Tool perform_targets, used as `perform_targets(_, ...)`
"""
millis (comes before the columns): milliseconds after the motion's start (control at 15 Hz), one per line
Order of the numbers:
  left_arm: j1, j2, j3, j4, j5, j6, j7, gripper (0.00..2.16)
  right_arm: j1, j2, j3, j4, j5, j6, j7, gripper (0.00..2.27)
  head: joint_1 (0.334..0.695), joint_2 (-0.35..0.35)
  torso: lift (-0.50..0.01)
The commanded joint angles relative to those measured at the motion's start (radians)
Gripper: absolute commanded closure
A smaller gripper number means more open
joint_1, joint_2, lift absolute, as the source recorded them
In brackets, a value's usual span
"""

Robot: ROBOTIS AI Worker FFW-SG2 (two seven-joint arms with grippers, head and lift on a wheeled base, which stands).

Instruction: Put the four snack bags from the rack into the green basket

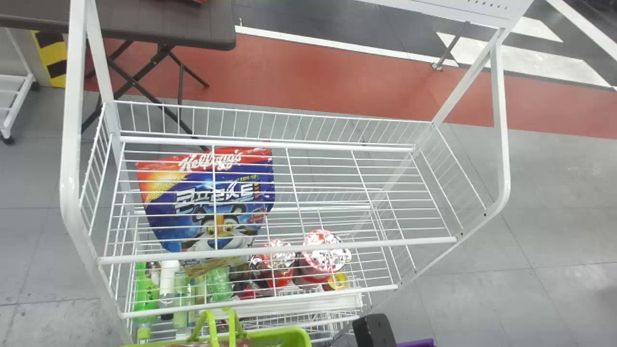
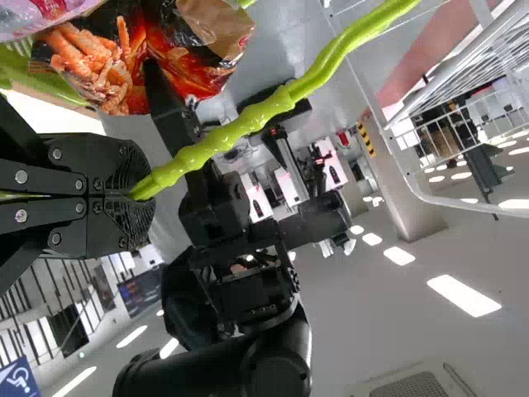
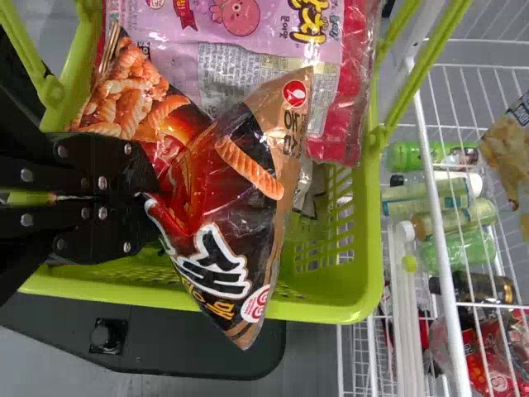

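The rack [image 1: 71,120], beyond the right tool [image 3: 142,192], holds the blue bag [image 1: 207,193]; the green basket [image 3: 331,312] beneath could tip if the left tool [image 2: 136,192], clamped on its handle [image 2: 248,120], slips; inside, the pink bag [image 3: 248,45] could prop up the brown bag [image 3: 231,223] pinched in the right tool

Left tool [image 2: 136,194] tight on the green handle [image 2: 273,107], apparently a red-and-black snack bag [image 2: 198,70] nearby.
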Motion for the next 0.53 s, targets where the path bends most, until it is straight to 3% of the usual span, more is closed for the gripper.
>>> perform_targets(0, 0.0, -0.001, 0.003, 0.002, 0.001, -0.003, 0.001, 1.9, 0.024, -0.001, -0.014, -0.004, -0.033, -0.166, 0.02, 0.0, 0.695, -0.35, -0.006)
perform_targets(467, 0.0, -0.006, 0.008, 0.002, 0.003, -0.003, 0.001, 1.9, 0.055, -0.001, -0.043, -0.069, -0.062, -0.298, 0.11, 0.06, 0.695, -0.35, -0.006)
